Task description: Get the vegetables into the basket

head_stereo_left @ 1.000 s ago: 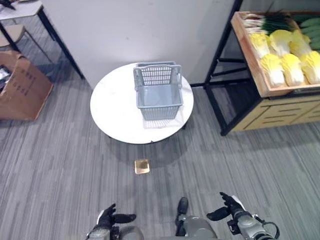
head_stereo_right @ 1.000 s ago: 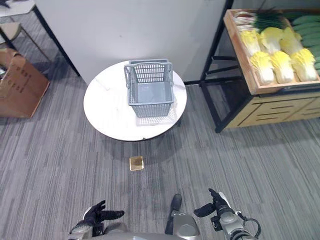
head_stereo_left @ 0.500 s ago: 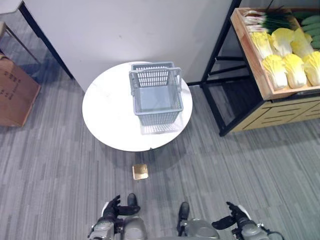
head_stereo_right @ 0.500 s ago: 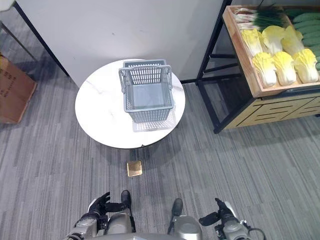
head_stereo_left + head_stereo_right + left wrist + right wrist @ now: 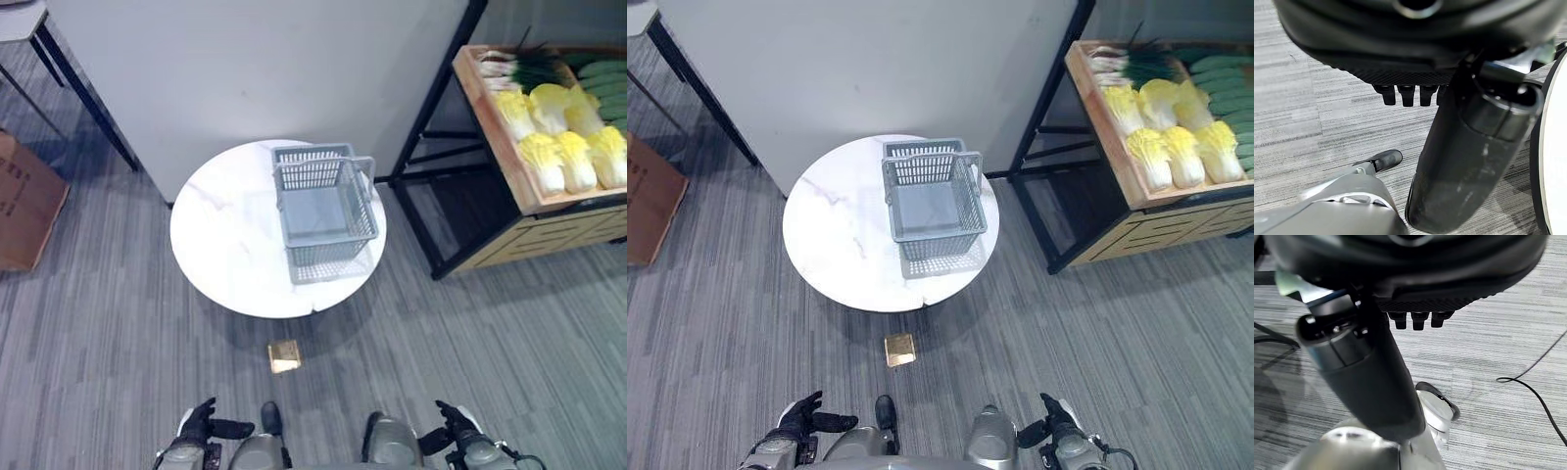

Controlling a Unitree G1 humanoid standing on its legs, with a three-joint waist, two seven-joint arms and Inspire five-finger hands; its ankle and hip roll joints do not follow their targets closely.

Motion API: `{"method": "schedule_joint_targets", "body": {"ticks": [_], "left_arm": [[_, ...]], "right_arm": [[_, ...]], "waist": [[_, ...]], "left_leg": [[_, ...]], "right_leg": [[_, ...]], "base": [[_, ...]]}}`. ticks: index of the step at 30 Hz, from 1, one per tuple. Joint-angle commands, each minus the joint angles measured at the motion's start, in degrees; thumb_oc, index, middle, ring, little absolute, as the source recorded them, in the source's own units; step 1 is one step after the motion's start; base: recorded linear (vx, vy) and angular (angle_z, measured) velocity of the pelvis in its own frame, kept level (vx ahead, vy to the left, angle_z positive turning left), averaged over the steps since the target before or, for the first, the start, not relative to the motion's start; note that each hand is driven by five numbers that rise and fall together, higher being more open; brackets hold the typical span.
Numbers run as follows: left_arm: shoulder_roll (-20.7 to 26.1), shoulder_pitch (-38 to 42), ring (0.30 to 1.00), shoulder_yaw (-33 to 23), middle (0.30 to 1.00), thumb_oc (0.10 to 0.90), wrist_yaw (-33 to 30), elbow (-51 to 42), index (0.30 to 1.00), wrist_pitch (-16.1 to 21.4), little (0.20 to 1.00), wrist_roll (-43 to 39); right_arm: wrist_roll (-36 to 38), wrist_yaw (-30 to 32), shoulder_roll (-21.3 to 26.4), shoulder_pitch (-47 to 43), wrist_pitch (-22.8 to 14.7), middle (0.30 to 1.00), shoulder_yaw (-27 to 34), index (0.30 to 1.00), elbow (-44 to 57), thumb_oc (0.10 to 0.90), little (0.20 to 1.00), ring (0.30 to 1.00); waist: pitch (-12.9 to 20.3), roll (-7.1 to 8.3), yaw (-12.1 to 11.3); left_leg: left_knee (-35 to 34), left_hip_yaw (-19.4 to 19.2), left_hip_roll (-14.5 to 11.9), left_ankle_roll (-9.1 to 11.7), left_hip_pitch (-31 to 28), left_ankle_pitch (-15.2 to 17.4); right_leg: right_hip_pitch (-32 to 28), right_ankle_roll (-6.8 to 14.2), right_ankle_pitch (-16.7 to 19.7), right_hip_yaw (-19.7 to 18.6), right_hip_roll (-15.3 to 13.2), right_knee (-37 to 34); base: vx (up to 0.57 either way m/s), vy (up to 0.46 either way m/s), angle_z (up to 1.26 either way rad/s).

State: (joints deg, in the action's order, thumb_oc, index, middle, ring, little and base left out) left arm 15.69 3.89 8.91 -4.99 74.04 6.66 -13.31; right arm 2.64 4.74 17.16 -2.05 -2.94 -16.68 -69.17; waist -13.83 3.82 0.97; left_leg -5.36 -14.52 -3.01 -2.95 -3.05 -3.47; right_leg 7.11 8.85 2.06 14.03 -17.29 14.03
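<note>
Round table [image 5: 225, 255] holds basket [image 5: 325, 211], far from both open hands [image 5: 201, 424].

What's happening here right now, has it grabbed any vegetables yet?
Not yet. The grey basket sits empty on the round white table, toward its right side. The vegetables, yellow cabbages, cucumbers and green onions, all lie in the wooden crate on the rack to the right. The left hand and right hand hang low in front of the robot, both open and holding nothing. A small tan square lies on the floor before the table.
</note>
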Motion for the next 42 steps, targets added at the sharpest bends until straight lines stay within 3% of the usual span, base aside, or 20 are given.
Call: {"method": "schedule_joint_targets", "body": {"ticks": [1,3,6,12,19,25,27,28,30,31,34,36,42], "left_arm": [[0.27,1.07,1.0,-1.29,1.0,0.9,-0.96,0.25,1.0,1.07,1.0,0.72],[-0.02,0.65,1.0,-1.37,1.0,0.9,-0.81,0.31,1.0,1.17,1.0,0.52],[-0.3,0.06,1.0,-1.66,1.0,0.9,-0.73,0.79,1.0,1.17,1.0,0.4],[-2.65,-0.71,1.0,-4.04,1.0,0.9,-2.21,2.2,1.0,1.07,1.0,-3.6],[-4.66,-1.75,1.0,-7.04,1.0,0.9,-5.29,4.97,1.0,0.6,1.0,-7.34],[-5.36,-3.09,1.0,-5.71,1.0,0.9,-6.8,4.8,1.0,0.04,1.0,-4.53],[-5.03,-3.94,1.0,-4.67,1.0,0.9,-6.2,3.09,1.0,0.17,1.0,-3.7],[-5.07,-3.95,1.0,-4.64,1.0,0.9,-6.21,3.08,1.0,0.16,1.0,-3.7],[-4.94,-4.59,1.0,-5.24,1.0,0.9,-5.92,2.37,1.0,0.23,1.0,-3.26],[-4.84,-5.23,1.0,-6.18,1.0,0.9,-5.47,2.07,1.0,0.1,1.0,-2.94],[-4.46,-5.32,1.0,-7.08,1.0,0.9,-4.78,1.88,1.0,-0.19,1.0,-1.99],[-3.96,-5.43,1.0,-8.14,1.0,0.9,-3.81,1.56,1.0,-0.54,1.0,-0.1],[-3.0,-4.99,1.0,-7.03,1.0,0.9,-3.49,1.35,1.0,-0.45,1.0,2.13]], "right_arm": [[1.18,-0.23,-1.03,-3.97,-2.02,1.0,-0.56,1.0,1.99,0.9,1.0,1.0],[1.39,-0.17,-0.8,-3.92,-2.04,1.0,-0.52,1.0,1.8,0.9,1.0,1.0],[1.21,-0.39,-0.51,-3.83,-2.04,1.0,-0.84,1.0,1.86,0.9,1.0,1.0],[0.98,0.07,0.76,-3.8,-2.29,1.0,-1.63,1.0,0.83,0.9,1.0,1.0],[0.42,1.75,0.8,-2.2,-1.72,1.0,-0.58,1.0,-1.7,0.9,1.0,1.0],[5.27,9.94,5.79,-3.83,-2.53,1.0,9.74,1.0,-3.31,0.9,1.0,1.0],[5.49,12.83,11.5,-5.96,-3.21,1.0,13.0,1.0,3.51,0.9,1.0,1.0],[5.46,12.84,11.54,-5.88,-3.13,1.0,13.05,1.0,3.63,0.9,1.0,1.0],[2.12,14.16,15.34,-4.81,-3.36,1.0,14.03,1.0,15.18,0.9,1.0,1.0],[-1.32,14.66,18.91,-3.95,-3.97,1.0,15.33,1.0,26.94,0.9,1.0,1.0],[-5.1,14.77,21.26,-3.23,-4.46,1.0,16.33,1.0,34.9,0.9,1.0,1.0],[-11.66,13.87,25.37,-4.11,-6.01,1.0,16.42,1.0,48.36,0.9,1.0,1.0],[-13.97,12.83,29.28,-14.23,-8.39,1.0,11.8,1.0,57.39,0.9,1.0,1.0]], "waist": [[-1.24,0.07,-0.26],[-0.99,0.31,-0.38],[-0.35,0.28,-0.6],[1.51,-1.72,-1.17],[2.84,-2.2,-0.89],[3.54,-2.04,0.12],[3.32,-1.51,0.46],[3.31,-1.54,0.41],[3.15,-1.07,0.77],[2.89,-0.74,0.85],[3.05,-0.4,0.78],[3.05,0.04,0.19],[3.09,0.31,-2.02]], "left_leg": [[5.82,1.32,-3.72,6.07,0.55,6.63],[6.92,2.32,-4.33,6.9,0.75,7.01],[7.19,2.79,-5.12,7.79,0.54,6.79],[2.47,5.04,-7.92,10.5,0.95,2.1],[0.82,4.52,-8.77,11.04,-1.01,1.47],[0.36,3.52,-8.31,10.64,-2.12,2.63],[0.36,3.23,-7.71,10.33,-1.92,3.09],[0.36,3.21,-7.7,10.31,-1.95,3.11],[0.36,3.07,-7.24,10.02,-2.02,3.51],[0.36,2.89,-7.08,9.82,-2.44,4.01],[0.36,2.94,-6.71,9.58,-2.22,4.13],[0.36,2.95,-6.53,9.45,-2.07,4.34],[0.36,3.63,-6.38,9.41,-1.51,4.29]], "right_leg": [[-0.43,3.45,8.05,-1.33,-0.5,-9.14],[-1.23,3.13,6.7,-2.75,0.48,-10.51],[-2.86,2.49,5.37,-1.92,1.56,-12.22],[-6.56,0.94,4.27,2.08,5.63,-18.17],[-8.9,0.5,3.53,2.53,6.64,-19.03],[-9.26,1.18,4.08,2.22,6.18,-19.03],[-8.9,1.74,5.01,1.68,5.56,-19.0],[-8.91,1.76,5.02,1.66,5.55,-18.99],[-8.51,1.99,5.38,1.23,5.17,-18.72],[-8.64,2.24,5.45,0.94,4.97,-18.64],[-8.35,2.4,5.58,0.84,4.59,-18.55],[-8.35,2.49,5.57,0.9,4.38,-18.59],[-8.65,2.58,5.6,1.8,3.9,-18.87]], "base": [[0.11,-0.168,0.12],[0.14,-0.22,0.29],[0.08,-0.157,0.58],[0.04,-0.199,0.23],[0.06,-0.048,0.1],[0.01,0.047,-0.07],[-0.03,0.083,-0.1],[-0.04,0.081,-0.06],[-0.03,0.07,-0.07],[-0.02,0.066,-0.09],[-0.01,0.048,-0.09],[-0.01,0.019,0.0],[-0.01,0.007,0.06]]}}
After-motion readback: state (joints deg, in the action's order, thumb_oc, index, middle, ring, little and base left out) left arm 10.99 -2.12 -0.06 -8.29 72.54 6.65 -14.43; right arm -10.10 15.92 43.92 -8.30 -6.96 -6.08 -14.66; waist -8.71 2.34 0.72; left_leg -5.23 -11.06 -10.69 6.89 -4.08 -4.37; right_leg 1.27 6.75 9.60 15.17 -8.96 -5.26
